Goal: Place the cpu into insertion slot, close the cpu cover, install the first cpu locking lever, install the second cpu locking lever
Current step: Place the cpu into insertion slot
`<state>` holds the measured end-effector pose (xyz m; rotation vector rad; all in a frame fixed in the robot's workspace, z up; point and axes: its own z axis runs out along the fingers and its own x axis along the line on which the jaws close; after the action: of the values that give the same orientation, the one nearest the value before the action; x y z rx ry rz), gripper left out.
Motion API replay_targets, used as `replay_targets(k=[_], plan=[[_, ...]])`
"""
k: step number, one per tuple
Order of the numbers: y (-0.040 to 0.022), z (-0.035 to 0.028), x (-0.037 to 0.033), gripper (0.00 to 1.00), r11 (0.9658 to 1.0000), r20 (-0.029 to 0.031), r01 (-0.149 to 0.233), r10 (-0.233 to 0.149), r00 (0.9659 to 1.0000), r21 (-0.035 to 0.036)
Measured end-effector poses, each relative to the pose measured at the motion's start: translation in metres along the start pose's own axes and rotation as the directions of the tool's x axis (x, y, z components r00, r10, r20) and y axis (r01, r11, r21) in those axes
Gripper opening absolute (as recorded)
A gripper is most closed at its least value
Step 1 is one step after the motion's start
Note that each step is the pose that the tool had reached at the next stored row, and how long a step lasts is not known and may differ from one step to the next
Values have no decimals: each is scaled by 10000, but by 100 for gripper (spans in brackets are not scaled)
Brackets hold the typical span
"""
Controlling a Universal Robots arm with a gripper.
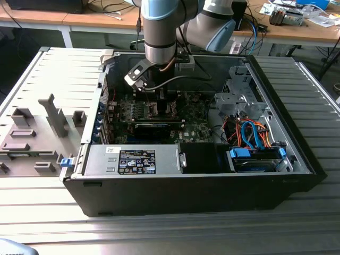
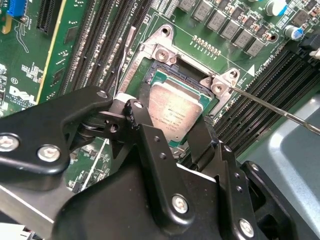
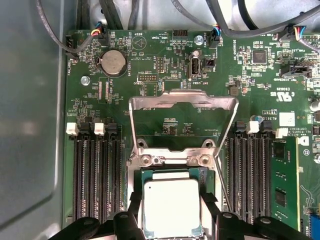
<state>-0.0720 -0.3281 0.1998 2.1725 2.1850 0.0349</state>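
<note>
1. My gripper is down inside the computer case. I read it as closed on the cpu, with its black fingers lying against two opposite edges of the chip.
2. The cpu lies flat and square in the insertion slot, metal top upward. I cannot tell whether it is fully seated or a hair above the slot.
3. The cpu cover stands swung open on its hinge at one side of the slot, clear of the chip. A thin locking lever pokes out free beside it.
4. I judge the chip to be light, rigid and smooth-sided. A gentle squeeze should hold it, but an uneven grip could let it slip or tilt.
5. The edges look like the right place to hold it. The underside contacts and the slot's fine pins are likely the fragile parts, so it tolerates no sideways drag and no pressing down.
6. The cover looks like thin, springy sheet metal. The far bar of its frame seems the best place to bear on.
</note>
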Motion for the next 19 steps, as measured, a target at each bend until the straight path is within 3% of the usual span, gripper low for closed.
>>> replay_targets(k=[2, 3, 4, 5, 19], plan=[[-1, -3, -1, 55, 10000, 48, -57, 57, 10000, -2], [-1, -4, -1, 55, 10000, 132, -62, 62, 9999, 0], [-1, -4, -2, 55, 10000, 273, -56, 56, 9996, -1], [-1, -4, -2, 55, 10000, 356, -51, 51, 9994, 0], [-2, 12, 44, 55, 10000, 360, -50, 50, 9993, 1]])
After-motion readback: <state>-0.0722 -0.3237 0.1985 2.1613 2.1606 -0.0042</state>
